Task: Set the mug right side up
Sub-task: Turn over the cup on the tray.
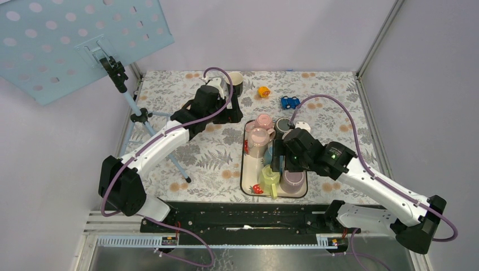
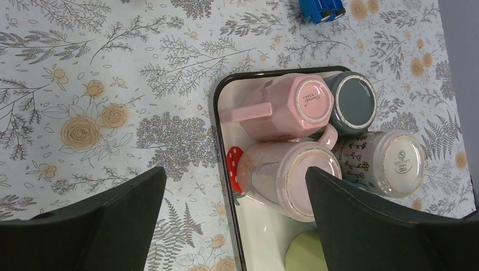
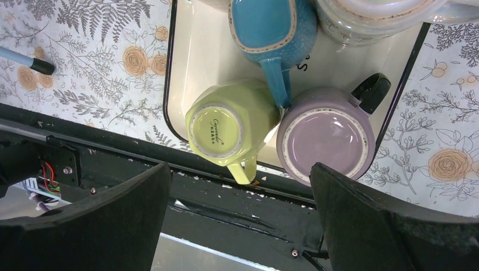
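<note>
Stamp (image 3: 215,128) on green mug (image 3: 240,116); unreadable

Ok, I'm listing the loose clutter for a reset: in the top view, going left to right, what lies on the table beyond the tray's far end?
dark mug → orange toy → blue toy car

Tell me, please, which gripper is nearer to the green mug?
Right. The right gripper hovers above the green mug at the tray's near end; the left gripper sits by the tray's far left corner.
</note>
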